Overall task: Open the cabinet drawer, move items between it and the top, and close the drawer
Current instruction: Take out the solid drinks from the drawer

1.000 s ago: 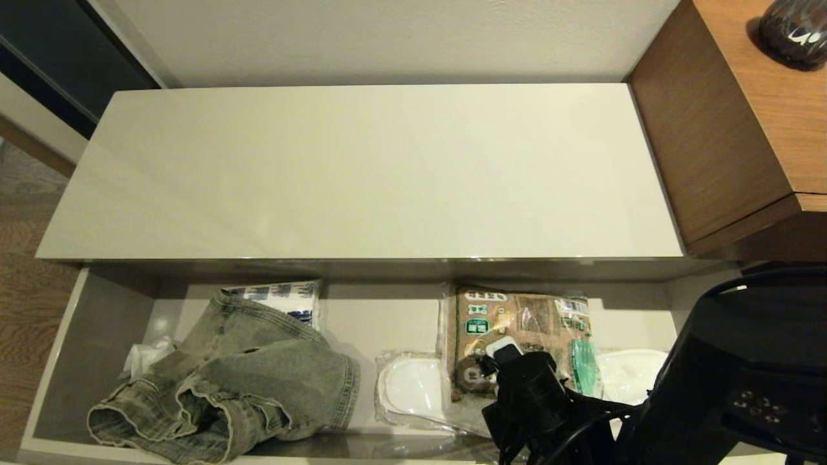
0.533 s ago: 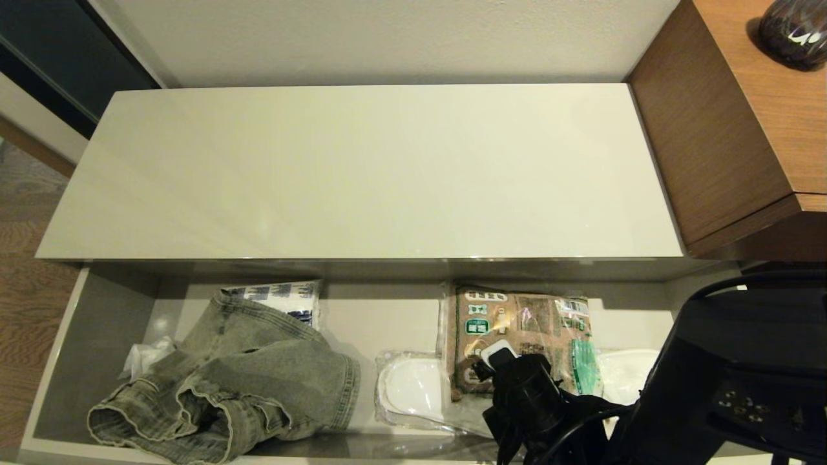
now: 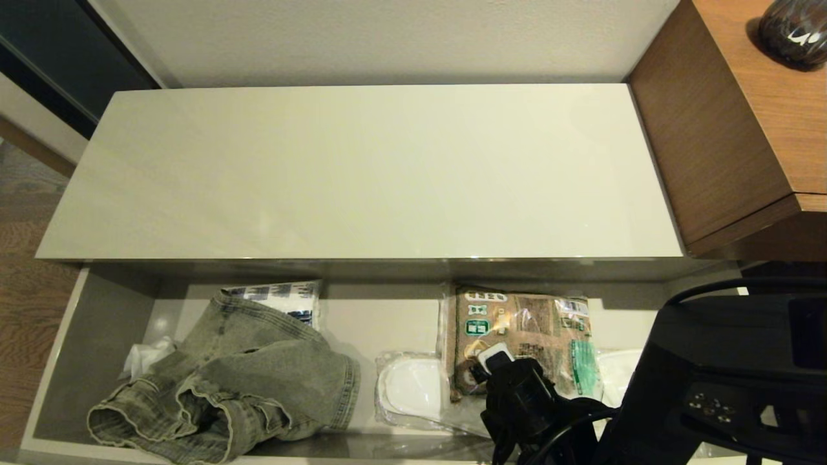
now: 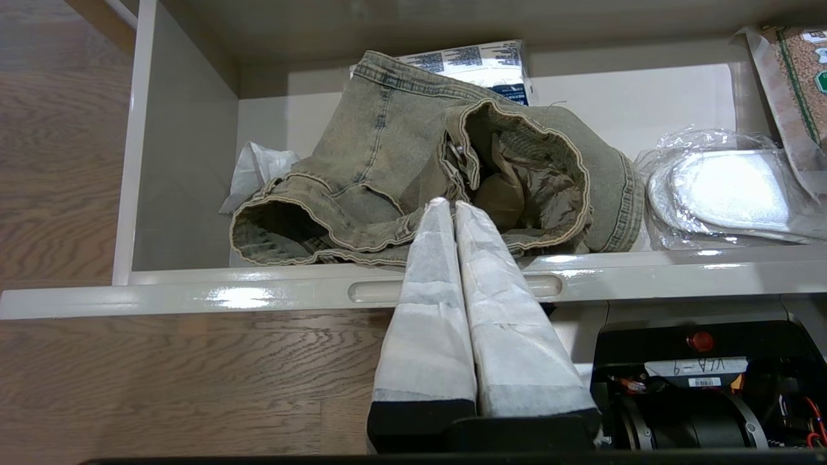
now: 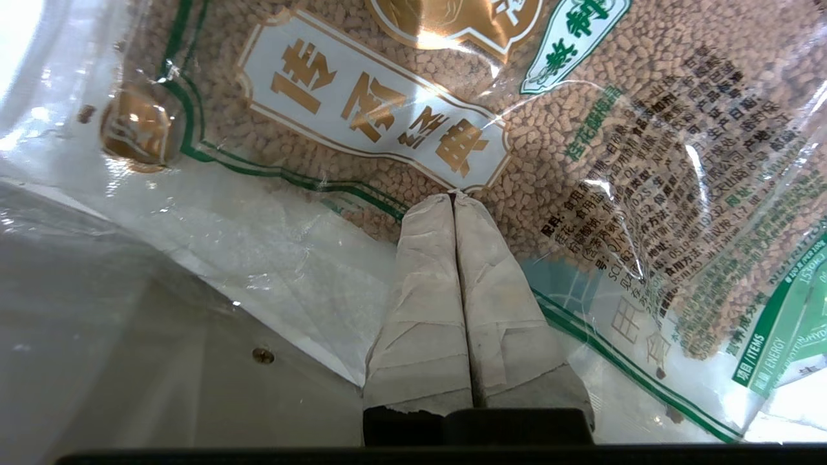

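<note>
Judging risk: the drawer is open and both items lie inside it, so the lift-out to the top is judged not yet done.
Right gripper (image 5: 454, 196): its taped fingers (image 5: 423, 271) are pressed together with nothing between them; the tips rest at, or just above, the film of the bag of brown granules (image 3: 517, 329), directly ahead of and beneath them.
Bag position: it lies flat in the cabinet drawer (image 3: 97, 323), its left edge overlapping the wrapped white slippers (image 3: 413, 387), well to the left of the fingers.
Slip risk: closed fingers cannot take the bag; if they are only pushed against the glossy film, it may slide rather than be gripped.
Snag risk: the loose slipper wrap (image 5: 213, 258) lies well to the left of the tips but could be pinched together with the bag if it is gripped at its left edge, so the slippers could be dragged out too.
Sag risk: a pinch on one corner may let the granules shift and the bag droop against the drawer wall or the edge of the top (image 3: 362, 168) during the lift.
Left gripper (image 4: 451, 203): its fingers are together and empty, held over the drawer's front edge, with the denim garment (image 4: 413, 168) just ahead of the tips.
Closing risk: the bunched denim is judged high enough to catch under the top if it is left inside when the drawer is shut.
</note>
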Motion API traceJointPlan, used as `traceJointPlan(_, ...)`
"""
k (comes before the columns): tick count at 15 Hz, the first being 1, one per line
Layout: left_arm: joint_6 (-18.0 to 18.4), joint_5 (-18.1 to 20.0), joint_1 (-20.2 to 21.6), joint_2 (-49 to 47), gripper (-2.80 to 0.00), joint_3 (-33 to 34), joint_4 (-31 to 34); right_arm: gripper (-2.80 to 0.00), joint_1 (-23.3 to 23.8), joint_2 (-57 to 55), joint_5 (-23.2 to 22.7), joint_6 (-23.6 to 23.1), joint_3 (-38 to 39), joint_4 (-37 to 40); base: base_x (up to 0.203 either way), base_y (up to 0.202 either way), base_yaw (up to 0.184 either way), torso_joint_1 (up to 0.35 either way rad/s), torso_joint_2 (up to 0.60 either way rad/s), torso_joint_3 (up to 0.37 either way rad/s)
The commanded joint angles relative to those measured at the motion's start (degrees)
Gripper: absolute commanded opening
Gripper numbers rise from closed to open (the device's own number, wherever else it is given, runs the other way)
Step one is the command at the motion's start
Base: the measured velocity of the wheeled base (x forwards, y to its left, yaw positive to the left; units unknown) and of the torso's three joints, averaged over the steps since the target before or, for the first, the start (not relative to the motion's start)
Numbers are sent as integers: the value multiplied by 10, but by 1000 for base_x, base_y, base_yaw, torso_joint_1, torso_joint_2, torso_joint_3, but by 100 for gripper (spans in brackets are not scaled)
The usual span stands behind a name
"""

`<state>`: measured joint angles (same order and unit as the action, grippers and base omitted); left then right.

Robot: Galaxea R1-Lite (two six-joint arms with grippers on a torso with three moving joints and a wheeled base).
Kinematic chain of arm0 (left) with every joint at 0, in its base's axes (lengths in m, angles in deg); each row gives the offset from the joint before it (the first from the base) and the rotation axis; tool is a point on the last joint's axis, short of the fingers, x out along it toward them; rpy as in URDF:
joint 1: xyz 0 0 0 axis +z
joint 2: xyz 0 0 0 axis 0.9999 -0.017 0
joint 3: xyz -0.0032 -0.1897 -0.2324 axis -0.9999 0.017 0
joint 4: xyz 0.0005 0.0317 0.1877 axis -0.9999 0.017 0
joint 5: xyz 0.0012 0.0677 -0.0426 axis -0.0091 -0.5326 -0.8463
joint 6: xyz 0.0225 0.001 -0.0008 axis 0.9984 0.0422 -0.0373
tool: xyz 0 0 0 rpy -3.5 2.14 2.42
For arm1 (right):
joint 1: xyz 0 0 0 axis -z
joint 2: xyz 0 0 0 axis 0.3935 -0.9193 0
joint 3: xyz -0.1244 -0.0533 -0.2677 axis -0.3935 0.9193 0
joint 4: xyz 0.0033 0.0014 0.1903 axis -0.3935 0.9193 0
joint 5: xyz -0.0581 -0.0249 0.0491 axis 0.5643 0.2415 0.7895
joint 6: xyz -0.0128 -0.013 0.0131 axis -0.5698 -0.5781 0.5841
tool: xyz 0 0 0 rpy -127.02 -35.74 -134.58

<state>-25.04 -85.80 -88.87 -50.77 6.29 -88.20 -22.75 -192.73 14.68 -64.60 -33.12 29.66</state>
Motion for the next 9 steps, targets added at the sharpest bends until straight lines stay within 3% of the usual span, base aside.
traceJointPlan(1,0,0,0,-1,-280,0,0,-280,0,-13,10,0,-4,-3,0,0,0,0,0,0)
traceJointPlan(9,0,0,0,-1,-280,0,0,-280,-1,-14,9,0,-8,-4,0,0,0,0,0,0)
